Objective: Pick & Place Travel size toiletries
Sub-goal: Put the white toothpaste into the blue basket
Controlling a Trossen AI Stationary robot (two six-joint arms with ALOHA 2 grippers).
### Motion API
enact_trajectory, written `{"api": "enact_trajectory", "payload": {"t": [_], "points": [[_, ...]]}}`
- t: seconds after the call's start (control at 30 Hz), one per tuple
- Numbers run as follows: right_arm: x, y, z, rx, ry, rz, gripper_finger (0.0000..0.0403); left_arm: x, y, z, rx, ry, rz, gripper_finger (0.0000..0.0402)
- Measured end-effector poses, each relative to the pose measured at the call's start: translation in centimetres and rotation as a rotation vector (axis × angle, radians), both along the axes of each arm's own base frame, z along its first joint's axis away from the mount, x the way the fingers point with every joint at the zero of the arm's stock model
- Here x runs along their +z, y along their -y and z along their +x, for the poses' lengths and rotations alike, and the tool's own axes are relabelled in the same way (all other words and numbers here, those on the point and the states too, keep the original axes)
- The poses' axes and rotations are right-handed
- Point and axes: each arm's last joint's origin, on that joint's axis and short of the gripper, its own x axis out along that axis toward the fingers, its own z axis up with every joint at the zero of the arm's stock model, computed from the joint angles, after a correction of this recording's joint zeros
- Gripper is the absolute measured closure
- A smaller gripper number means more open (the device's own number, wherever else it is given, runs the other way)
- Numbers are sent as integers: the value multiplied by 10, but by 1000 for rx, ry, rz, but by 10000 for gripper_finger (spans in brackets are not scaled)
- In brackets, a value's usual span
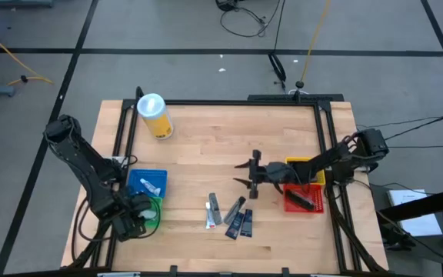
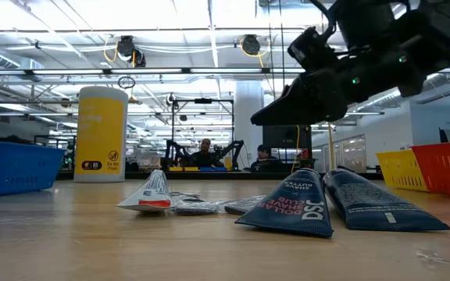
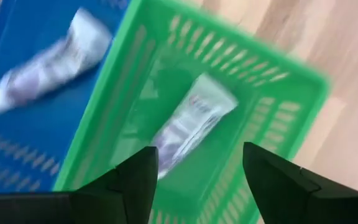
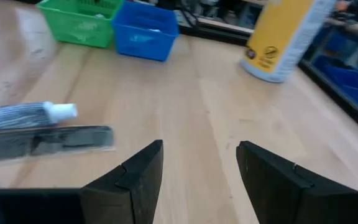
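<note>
The left gripper (image 3: 194,180) hangs over the green slatted plastic bin (image 3: 291,81) near the wooden table's (image 1: 206,154) front left corner, its two dark jaws spread apart with nothing between them; a grey-silver sachet (image 3: 191,121) lies loose inside that bin. Beside it, the blue plastic bin (image 1: 147,183) holds a small white tube (image 3: 42,71). The right gripper (image 4: 199,180) hovers above the table's middle, just inward of the yellow plastic bin (image 1: 314,171) and red plastic bin (image 1: 304,198) at the right edge, its jaws parted and empty. Near the front edge lies a cluster of toiletries: dark blue flat packets (image 1: 240,221), one reading "DOLLAR SHAVE CLUB" and "DSC" in the low view, and a striped grey tube with a white cap (image 4: 23,115). A tall yellow cylinder with a white lid (image 1: 154,116) stands near the back left corner; its label cannot be read
</note>
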Motion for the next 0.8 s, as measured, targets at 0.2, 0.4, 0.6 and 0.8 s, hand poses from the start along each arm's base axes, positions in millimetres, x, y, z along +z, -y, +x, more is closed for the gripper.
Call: {"api": "enact_trajectory", "payload": {"t": [0.2,0.4,0.6,0.8], "points": [[1,5,1,26,6,18,206,-8,1,3,-158,-19,92,174],[1,4,1,36,9,58,206,-21,5,6,-276,-85,160,194],[1,0,1,43,11,75,206,-30,8,7,-299,-131,178,209],[1,-9,-1,73,10,75,206,-45,9,7,-297,-104,112,231]]}}
